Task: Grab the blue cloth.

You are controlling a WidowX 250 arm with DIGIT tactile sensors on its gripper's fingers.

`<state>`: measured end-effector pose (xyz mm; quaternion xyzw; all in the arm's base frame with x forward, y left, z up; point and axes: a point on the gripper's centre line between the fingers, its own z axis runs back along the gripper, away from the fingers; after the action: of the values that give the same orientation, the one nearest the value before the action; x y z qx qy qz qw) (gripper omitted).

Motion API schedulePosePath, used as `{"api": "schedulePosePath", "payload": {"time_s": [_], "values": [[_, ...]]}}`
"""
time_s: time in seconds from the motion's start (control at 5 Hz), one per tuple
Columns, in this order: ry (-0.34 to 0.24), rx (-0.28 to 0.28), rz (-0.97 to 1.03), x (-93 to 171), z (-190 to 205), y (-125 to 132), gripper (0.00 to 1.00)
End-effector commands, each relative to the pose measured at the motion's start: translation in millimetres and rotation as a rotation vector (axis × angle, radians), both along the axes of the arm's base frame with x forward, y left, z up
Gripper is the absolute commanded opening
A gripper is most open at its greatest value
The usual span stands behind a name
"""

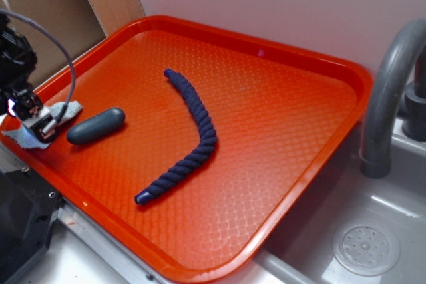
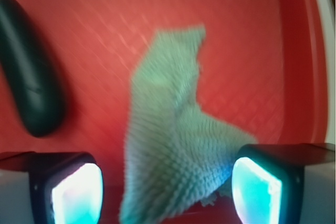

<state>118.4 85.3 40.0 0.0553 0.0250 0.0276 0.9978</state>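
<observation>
The blue cloth (image 1: 67, 109), a small pale grey-blue woven rag, lies crumpled at the left edge of the orange tray (image 1: 286, 91). My gripper (image 1: 36, 128) is low over it and partly covers it. In the wrist view the cloth (image 2: 173, 140) lies between my two fingers: the left pad (image 2: 76, 192) stands clear of it, the right pad (image 2: 256, 190) sits at its edge. The gripper (image 2: 167, 190) is open and the fabric still rests on the tray.
A dark grey capsule (image 1: 95, 126) lies just right of the cloth, seen also in the wrist view as the capsule (image 2: 31, 72). A navy twisted rope (image 1: 193, 138) curves across the tray's middle. A grey faucet (image 1: 389, 91) and sink drain (image 1: 366, 249) are at the right.
</observation>
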Motion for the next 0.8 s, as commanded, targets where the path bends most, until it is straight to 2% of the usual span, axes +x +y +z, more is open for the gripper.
{"api": "schedulePosePath", "payload": {"time_s": [0.0, 0.6], "values": [[0.007, 0.037, -0.044, 8.6, -4.1, -2.9, 0.00], [-0.016, 0.040, -0.042, 11.8, -0.5, -4.0, 0.00]]}}
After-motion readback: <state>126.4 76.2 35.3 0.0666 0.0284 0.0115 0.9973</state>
